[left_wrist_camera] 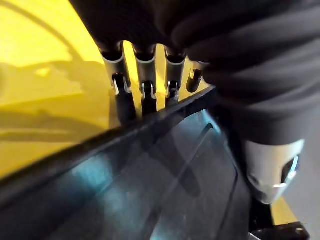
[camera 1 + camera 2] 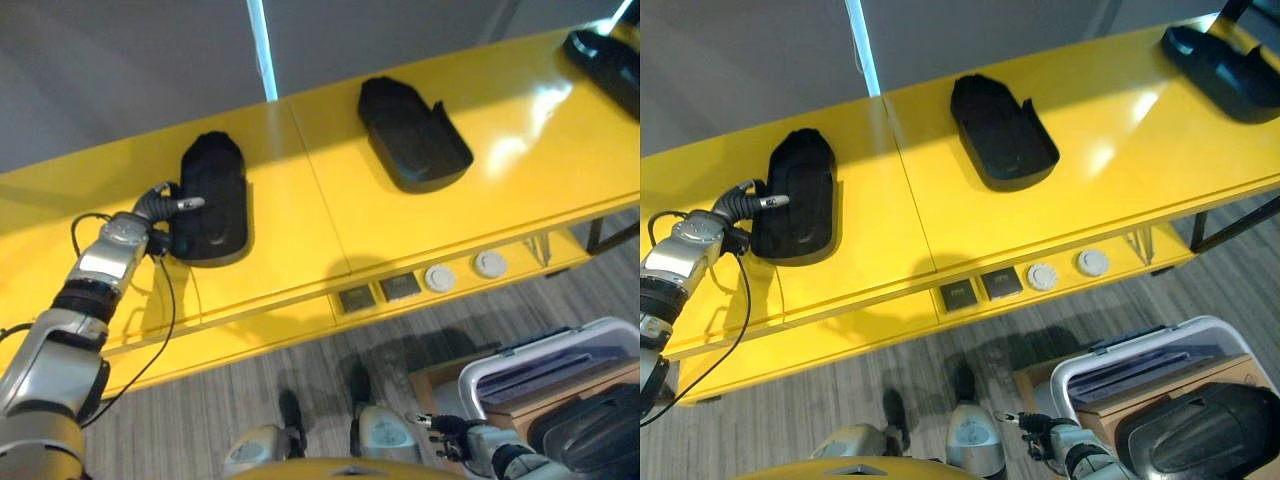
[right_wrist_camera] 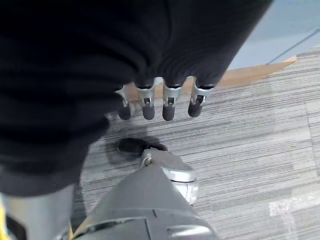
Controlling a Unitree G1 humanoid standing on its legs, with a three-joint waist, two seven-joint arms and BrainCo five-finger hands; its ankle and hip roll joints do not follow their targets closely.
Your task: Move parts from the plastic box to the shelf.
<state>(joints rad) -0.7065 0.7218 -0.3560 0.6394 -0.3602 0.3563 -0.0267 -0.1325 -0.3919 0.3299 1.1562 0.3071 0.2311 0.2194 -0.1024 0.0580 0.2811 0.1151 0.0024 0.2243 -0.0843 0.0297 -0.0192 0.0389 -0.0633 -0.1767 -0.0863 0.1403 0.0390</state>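
So the left hand [image 2: 160,205] is sitting up on the yellow shelf [image 2: 300,180], right against the left edge of the leftmost black part [image 2: 212,200]. In the left wrist view its fingers [image 1: 145,90] are hanging straight down along the outside of the part's rim, with the thumb over on the inside, so the hand is straddling the wall. Honestly I can't tell how firmly it's closing, if at all, since the tips are dipping behind the edge. The part itself is lying flat on the shelf.

Two more parts are lying further right on the same shelf: a middle black part [image 2: 412,132], open side up, well apart from the first one, and a far-right black part [image 2: 605,55] running off the corner of the view.

The right hand [image 2: 448,432] is hanging low down near the floor [image 2: 200,400], just left of the plastic box [image 2: 545,365]. Its fingers [image 3: 167,102] are pointing straight and slightly spread, holding nothing. The box is sitting at the near right with a dark part in the box [image 2: 1200,430] resting in it, well apart from the shelf.
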